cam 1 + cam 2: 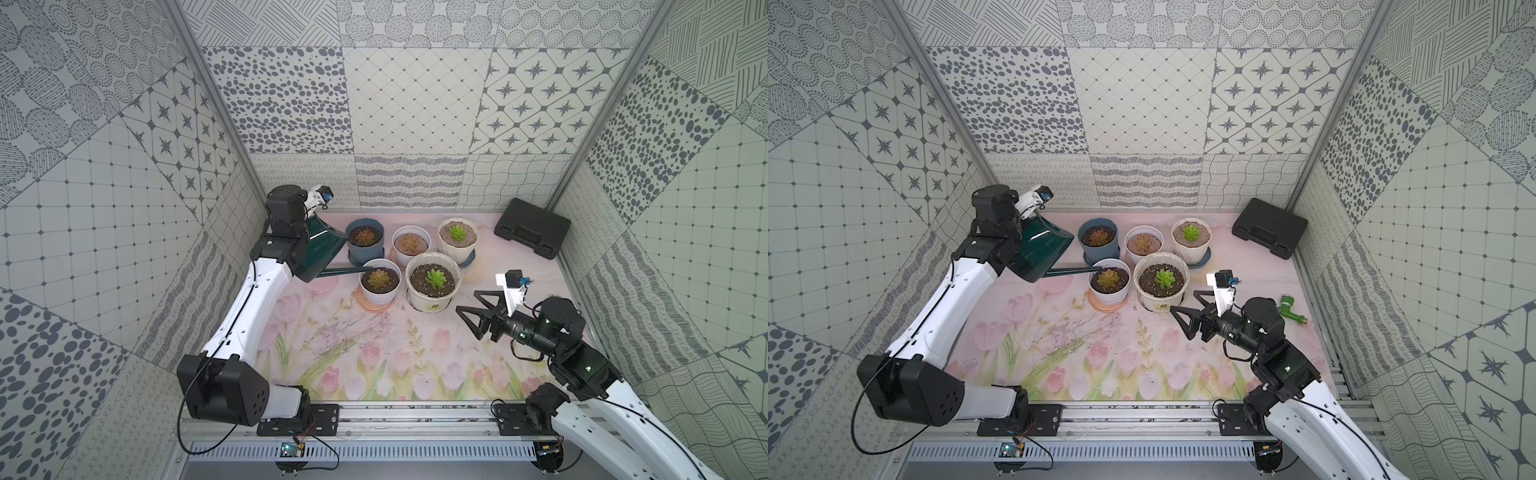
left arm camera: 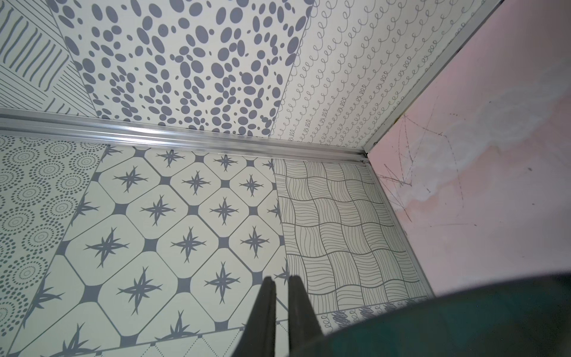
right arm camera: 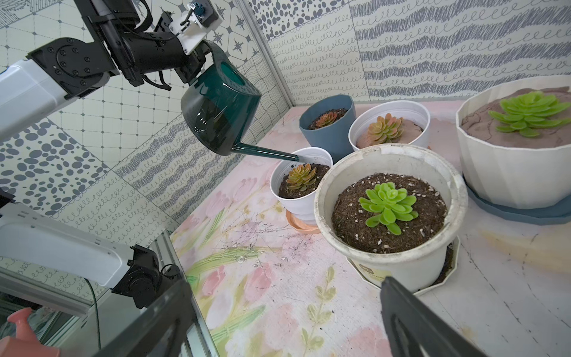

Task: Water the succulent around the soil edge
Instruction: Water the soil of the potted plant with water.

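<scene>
A dark green watering can [image 1: 320,253] [image 3: 219,114] hangs tilted at the back left, and my left gripper [image 2: 281,278] is shut on its handle. Only the can's dark body [image 2: 463,324] shows in the left wrist view. The thin spout [image 3: 265,153] reaches down to the far rim of a small white pot [image 1: 380,297] [image 3: 296,204]. That pot holds an orange-green succulent [image 1: 379,279] [image 1: 1108,278] [image 3: 301,176] in dark soil. The spout tip sits at the soil edge, clear of the leaves. My right gripper [image 1: 466,300] [image 1: 1183,300] [image 3: 282,282] hovers open and empty, right of the pots.
A large white pot [image 1: 433,303] with a bright green succulent stands right beside the small one. Behind are a blue pot [image 1: 365,249], a white pot [image 1: 399,249] and a ribbed white pot [image 1: 457,251]. A black case [image 1: 532,228] lies back right, a green nozzle [image 1: 1289,309] by the right wall.
</scene>
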Action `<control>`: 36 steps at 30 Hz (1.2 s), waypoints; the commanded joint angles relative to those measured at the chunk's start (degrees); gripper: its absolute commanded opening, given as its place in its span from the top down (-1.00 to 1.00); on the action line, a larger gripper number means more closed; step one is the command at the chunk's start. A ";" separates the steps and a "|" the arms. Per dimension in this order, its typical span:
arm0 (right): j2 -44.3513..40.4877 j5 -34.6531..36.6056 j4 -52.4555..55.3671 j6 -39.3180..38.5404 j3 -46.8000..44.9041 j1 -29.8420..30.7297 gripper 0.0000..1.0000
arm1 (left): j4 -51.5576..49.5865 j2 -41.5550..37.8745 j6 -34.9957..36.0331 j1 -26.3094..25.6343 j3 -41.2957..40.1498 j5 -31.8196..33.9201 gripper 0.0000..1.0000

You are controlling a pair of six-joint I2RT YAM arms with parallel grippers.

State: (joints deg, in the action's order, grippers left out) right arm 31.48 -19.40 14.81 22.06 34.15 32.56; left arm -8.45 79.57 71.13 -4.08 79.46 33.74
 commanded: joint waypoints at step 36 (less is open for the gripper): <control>-5.28 4.46 5.13 -3.85 0.65 1.02 -0.94 | 8.58 -8.99 10.78 -2.82 -5.82 1.34 1.00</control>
State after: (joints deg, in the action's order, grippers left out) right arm 26.87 -15.33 21.21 18.85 34.17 33.36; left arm -5.87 72.31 78.13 -5.61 74.26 36.16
